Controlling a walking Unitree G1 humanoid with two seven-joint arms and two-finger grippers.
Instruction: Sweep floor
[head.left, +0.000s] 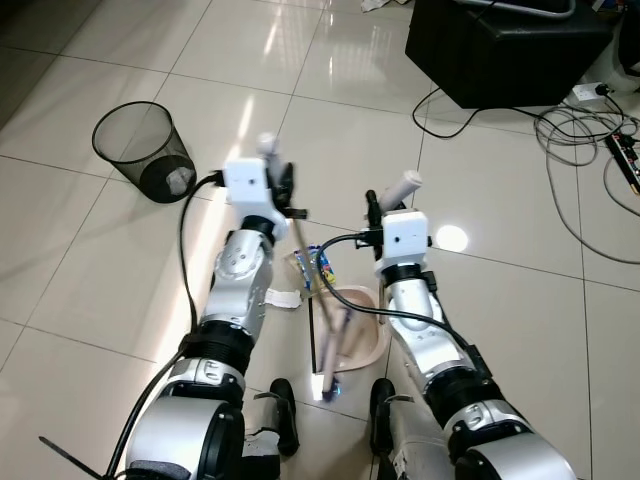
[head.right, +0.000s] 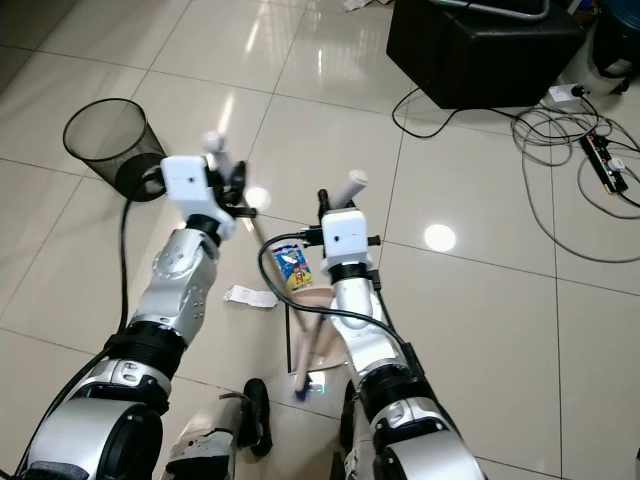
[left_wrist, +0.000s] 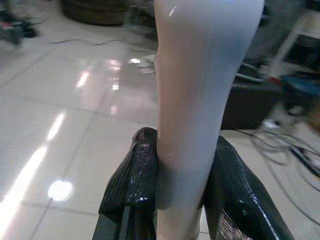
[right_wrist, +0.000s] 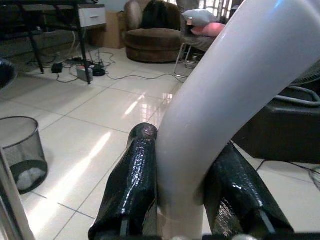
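Taking the dustpan (head.left: 362, 335) on the pale tiled floor (head.left: 100, 230) as the fixed mark, the black mesh bin (head.left: 143, 150) stands well off to its left and further from the robot, with something pale lying in its bottom. Closer in, left of the dustpan, a scrap of white paper (head.left: 284, 299) lies on the tile. Above that the left gripper (left_wrist: 177, 175) is raised, its two black fingers clamped on the white handle of the broom (head.left: 300, 240); the thin stick slants down from there to the dustpan, where the bristle end rests at its near edge. Just beyond the dustpan's far-left corner lies a blue and yellow wrapper (head.left: 322, 265), touching or nearly touching the rim. Directly above the dustpan's right side the right gripper (right_wrist: 182, 185) is closed tight on the dustpan's own curved white handle (head.left: 400, 187), which sticks up past the fingers. Well to the right and further away sit a black box (head.left: 505, 45), a tangle of grey cables (head.left: 590, 150) and a power strip (head.left: 622, 150).
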